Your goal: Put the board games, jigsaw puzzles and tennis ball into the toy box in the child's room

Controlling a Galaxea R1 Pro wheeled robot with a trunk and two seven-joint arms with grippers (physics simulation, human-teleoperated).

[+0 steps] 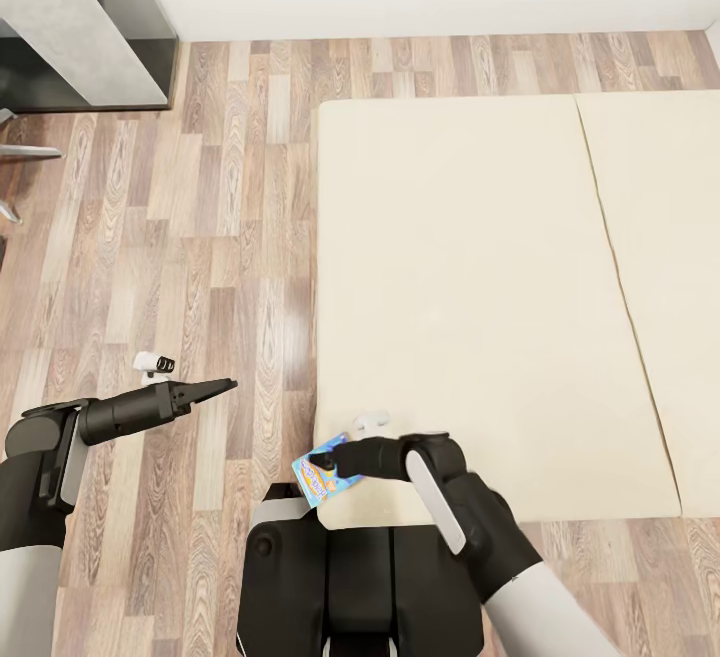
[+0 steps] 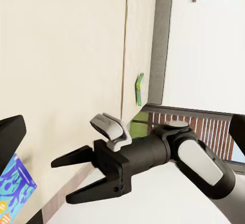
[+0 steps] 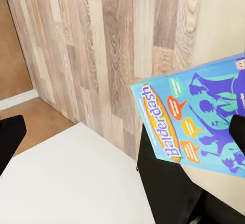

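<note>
Reaching with the right gripper (image 1: 318,457) toward the blue board game (image 1: 326,483), lying flat on the near corner of the bed (image 1: 450,287) and poking slightly past the mattress edge. Keeping the fingers spread wide just short of the box, gripping nothing yet, as shown in the left wrist view. Holding the left gripper (image 1: 228,386) out over the wood-plank floor (image 1: 200,237), fingers likewise parted and empty. Judging the task as having plenty left: not yet lifting this game, and leaving a green-edged box (image 2: 139,88), probably the second bed game, far off at the mattress edge near the grey frame (image 2: 162,40). Needing to carry both to the toy box; being unable to tell about the table toys. Finding the overhanging corner a handy purchase for closing one finger under and one over, while risking a nudge off the edge. Enjoying open floor beside the bed for backing and turning, and minding the grey cabinet (image 1: 60,17) standing well apart at the wall.
</note>
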